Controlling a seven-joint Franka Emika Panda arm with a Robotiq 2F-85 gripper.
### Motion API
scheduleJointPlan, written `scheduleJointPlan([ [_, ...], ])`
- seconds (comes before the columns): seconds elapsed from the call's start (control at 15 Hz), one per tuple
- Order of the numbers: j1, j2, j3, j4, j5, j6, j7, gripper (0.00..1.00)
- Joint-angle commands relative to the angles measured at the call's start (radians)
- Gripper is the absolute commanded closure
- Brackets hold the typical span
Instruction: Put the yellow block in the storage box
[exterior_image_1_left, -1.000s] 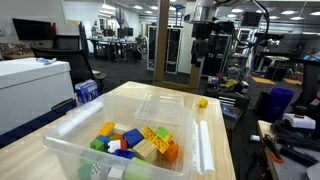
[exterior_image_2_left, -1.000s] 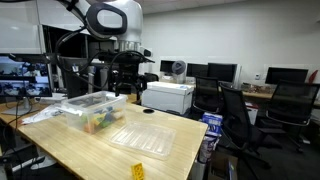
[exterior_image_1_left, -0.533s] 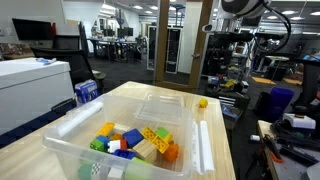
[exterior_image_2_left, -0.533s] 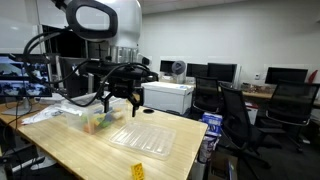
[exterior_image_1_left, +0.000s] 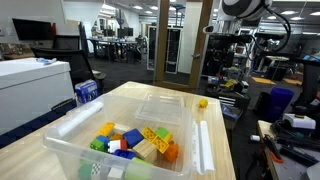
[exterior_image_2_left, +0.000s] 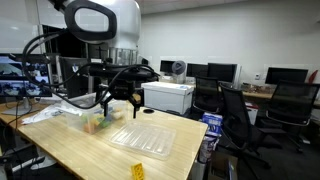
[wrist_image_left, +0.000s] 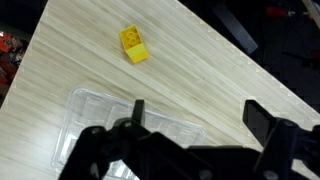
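My fingers (wrist_image_left: 258, 116) are spread apart and hold nothing. They hang above the clear lid (wrist_image_left: 100, 115), which lies flat on the desk (wrist_image_left: 215, 65). The block (wrist_image_left: 133, 43) sits on bare desk beyond the lid, apart from it and near the desk's far end. In both exterior views the block is well apart from the box (exterior_image_1_left: 62, 143), which holds other coloured bricks. Step in hand, as I judge it: approach for the grasp. Procedure: centre the fingers over the block, turn the wrist until they face two flat opposite sides, descend clear of the lid's rim, then close. The block is elongated, so its long axis is clear. In the wrist view it seems to run from upper left to lower right, with the studs apparently facing sideways.
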Motion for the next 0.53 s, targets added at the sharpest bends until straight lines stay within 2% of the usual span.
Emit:
scheduleJointPlan([
  [0.0,-0.024,-0.019,-0.032,-0.084,-0.037,0.122,-0.215,0.0],
  [0.27,-0.045,-0.003,-0.08,-0.149,-0.04,0.251,-0.48,0.0],
  [0.47,-0.04,0.035,-0.101,-0.151,0.014,0.316,-0.692,0.0],
])
